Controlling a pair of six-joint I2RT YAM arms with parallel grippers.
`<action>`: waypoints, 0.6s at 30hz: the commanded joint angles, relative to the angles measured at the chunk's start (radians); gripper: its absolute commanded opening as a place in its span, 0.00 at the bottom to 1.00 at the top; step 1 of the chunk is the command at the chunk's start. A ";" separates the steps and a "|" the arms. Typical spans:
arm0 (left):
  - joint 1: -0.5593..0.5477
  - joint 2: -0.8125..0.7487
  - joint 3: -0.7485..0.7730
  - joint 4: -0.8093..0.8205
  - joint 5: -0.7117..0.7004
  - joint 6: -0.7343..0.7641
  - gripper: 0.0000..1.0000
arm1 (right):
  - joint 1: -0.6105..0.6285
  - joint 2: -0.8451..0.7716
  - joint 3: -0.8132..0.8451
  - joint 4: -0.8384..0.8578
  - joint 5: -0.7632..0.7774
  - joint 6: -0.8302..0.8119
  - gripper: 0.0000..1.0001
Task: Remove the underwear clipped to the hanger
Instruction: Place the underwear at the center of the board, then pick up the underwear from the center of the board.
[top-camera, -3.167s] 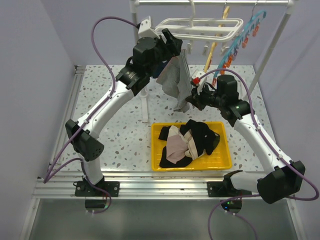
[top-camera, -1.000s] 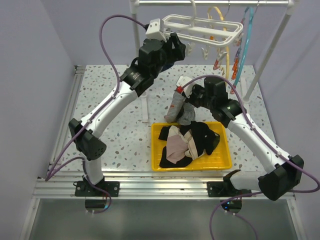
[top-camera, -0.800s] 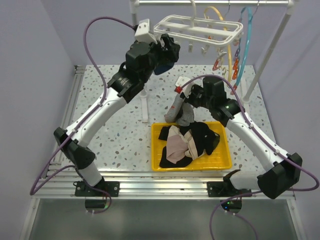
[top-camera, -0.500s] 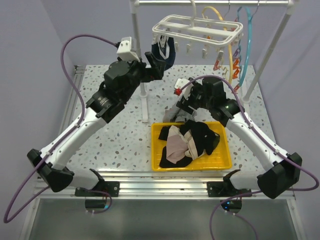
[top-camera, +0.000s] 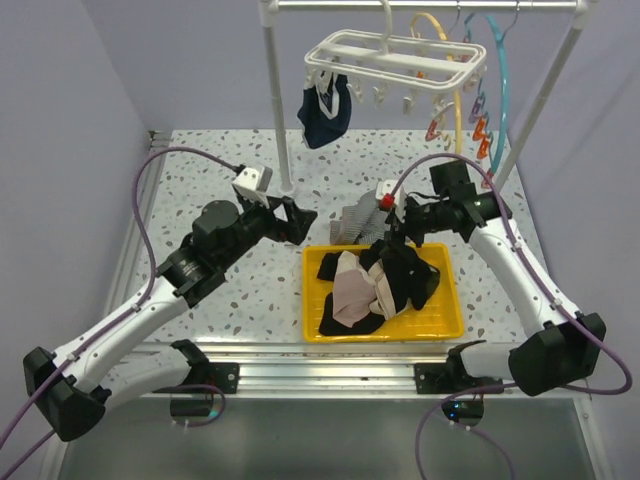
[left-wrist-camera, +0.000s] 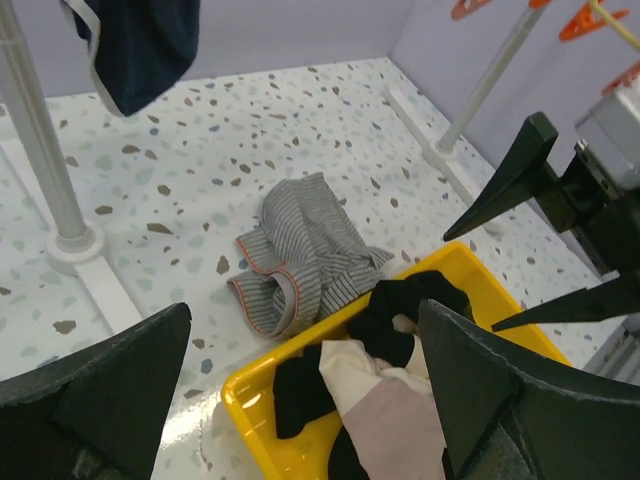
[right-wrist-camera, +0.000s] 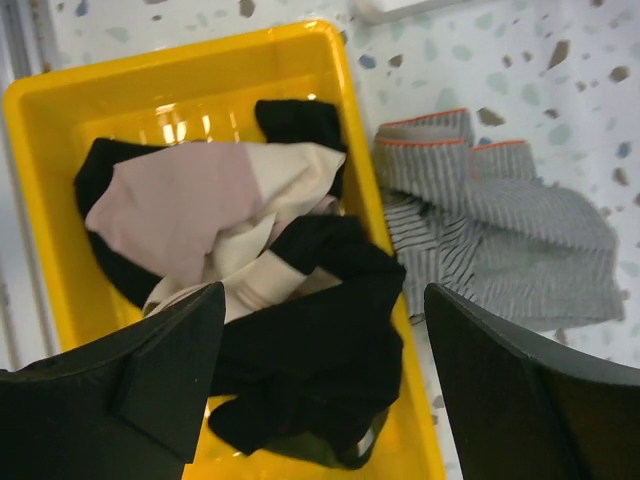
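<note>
Striped underwear (top-camera: 356, 216) fell beside tray (top-camera: 385, 338) of garments (top-camera: 380, 285).

A heap of underwear (top-camera: 375, 285) lies in the tray (top-camera: 448, 318), a loose pair (top-camera: 355, 218) on the worktop (top-camera: 230, 170) just behind it, and a clipped pair (top-camera: 325, 105) hangs from the hanger (top-camera: 395, 55) farther back left.

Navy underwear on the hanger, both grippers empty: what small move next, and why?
Probably move the left gripper down and right toward the grey striped underwear, the only piece loose on the worktop. Both it and the right gripper are open and empty; the grey striped pair lies beside the yellow tray.
</note>
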 joint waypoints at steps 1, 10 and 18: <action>0.012 0.062 -0.034 0.111 0.144 0.035 1.00 | -0.082 -0.021 0.002 -0.259 -0.198 -0.116 0.84; 0.026 0.502 0.095 0.174 0.218 -0.264 0.90 | -0.168 -0.228 -0.199 -0.179 -0.115 0.035 0.83; 0.019 0.827 0.309 0.096 0.106 -0.292 0.81 | -0.285 -0.259 -0.265 -0.055 -0.023 0.276 0.84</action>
